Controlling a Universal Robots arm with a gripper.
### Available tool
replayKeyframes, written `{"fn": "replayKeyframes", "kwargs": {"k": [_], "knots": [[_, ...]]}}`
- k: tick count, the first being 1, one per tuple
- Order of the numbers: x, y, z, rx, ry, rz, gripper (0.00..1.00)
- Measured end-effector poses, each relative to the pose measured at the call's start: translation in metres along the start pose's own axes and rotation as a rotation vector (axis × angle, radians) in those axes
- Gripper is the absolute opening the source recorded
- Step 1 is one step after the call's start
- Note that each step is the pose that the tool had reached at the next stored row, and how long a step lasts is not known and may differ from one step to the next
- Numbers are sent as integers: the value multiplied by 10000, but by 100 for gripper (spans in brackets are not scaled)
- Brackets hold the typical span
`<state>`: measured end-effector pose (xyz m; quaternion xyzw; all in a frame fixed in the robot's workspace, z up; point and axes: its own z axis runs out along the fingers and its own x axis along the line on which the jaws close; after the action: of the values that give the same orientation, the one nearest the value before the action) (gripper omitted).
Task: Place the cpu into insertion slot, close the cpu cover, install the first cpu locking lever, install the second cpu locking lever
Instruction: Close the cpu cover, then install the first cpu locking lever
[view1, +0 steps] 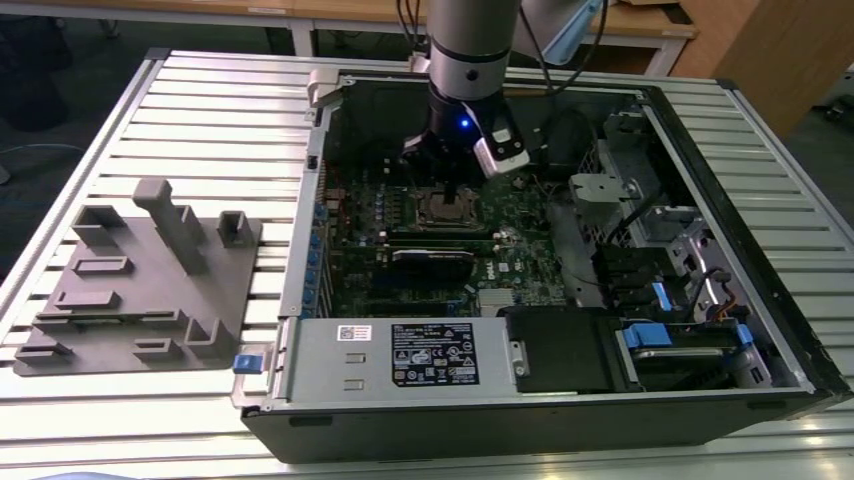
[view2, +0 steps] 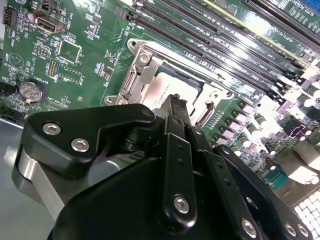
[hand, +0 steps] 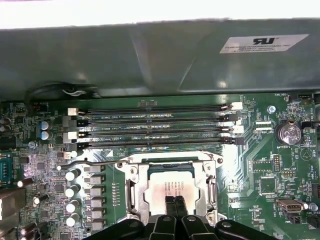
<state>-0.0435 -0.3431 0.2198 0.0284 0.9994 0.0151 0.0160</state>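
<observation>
Robot arm's fingers (hand: 170, 207) are pressed together, holding nothing, tips just over the cpu (hand: 167, 186). Cpu lies flat in the insertion slot (view1: 445, 208) of the green mobo (hand: 260, 170), directly under the fingers. Silver cpu cover (hand: 134, 192) lies down around it. Thin locking lever (hand: 90, 162) juts out sideways, clear of fingers. Memory slots (hand: 155, 125) run beyond the socket.

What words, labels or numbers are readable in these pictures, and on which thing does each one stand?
No text reads with certainty.
Label on the power supply: illegible.
Sticker on the case wall: illegible.
Print on the motherboard: illegible.
Marks on the cpu: illegible.
</observation>
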Motion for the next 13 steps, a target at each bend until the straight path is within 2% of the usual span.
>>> {"fn": "replayKeyframes", "kwargs": {"k": [13], "knots": [[1,-3,27,1,1,0,11]]}}
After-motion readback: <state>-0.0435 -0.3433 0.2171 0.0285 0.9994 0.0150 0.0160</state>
